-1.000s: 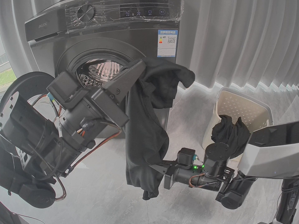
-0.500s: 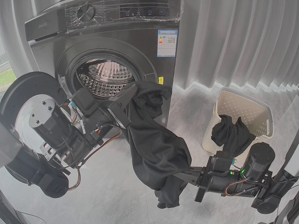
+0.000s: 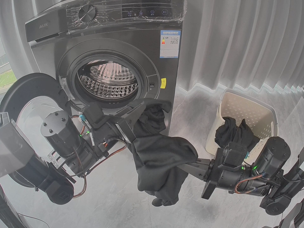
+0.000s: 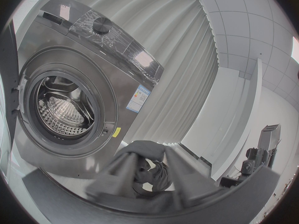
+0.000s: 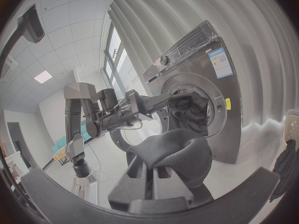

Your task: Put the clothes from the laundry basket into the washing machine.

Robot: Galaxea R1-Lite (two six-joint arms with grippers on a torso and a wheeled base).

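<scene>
Black cloth garment (image 3: 158, 149): judged soft, light and limp, likely to sag and snag, so best taken at bunched folds. It is held in the air at 5 o'clock from the open drum (image 3: 107, 79), outside it. Left gripper (image 3: 142, 104) is opening at the upper bunch. Right gripper (image 3: 186, 167), at 4 o'clock from the left, is closed on a lower fold, its tips covered. More clothes (image 3: 234, 136) are left in the basket (image 3: 253, 111).
</scene>
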